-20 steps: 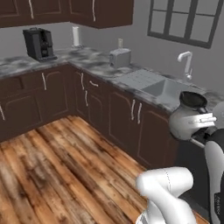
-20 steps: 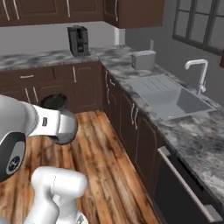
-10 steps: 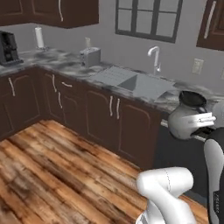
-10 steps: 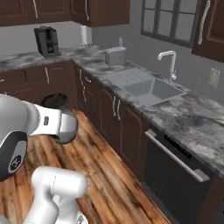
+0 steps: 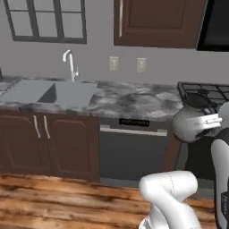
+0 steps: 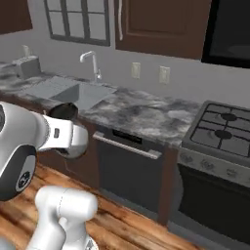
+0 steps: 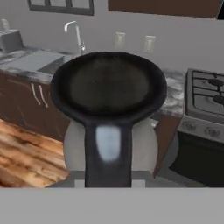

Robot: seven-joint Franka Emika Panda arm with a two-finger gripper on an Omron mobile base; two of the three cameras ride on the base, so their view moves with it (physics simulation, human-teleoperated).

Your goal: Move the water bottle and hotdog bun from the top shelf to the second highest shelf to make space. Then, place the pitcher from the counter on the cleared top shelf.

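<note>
Left base view: bulbous shiny silver pitcher (image 5: 193, 124) carried at arm's end, before marbled counter (image 5: 129, 101). Right base view: black-rimmed, aloft. Hand view: round dark mouth just ahead of gripper (image 7: 108, 183), clamped on its handle.

In the hand view the pitcher (image 7: 108, 94) sits dead centre and hides the stretch of counter (image 7: 173, 85) behind it. The toaster (image 7: 9, 40) is cut by the upper left edge. In the left base view the pitcher (image 5: 193, 121) is partly covered by the white arm at the right edge, and the stove (image 5: 202, 95) is cropped there too. In the right base view the pitcher's black rim (image 6: 65, 111) shows above the arm and part of its silver body below.
</note>
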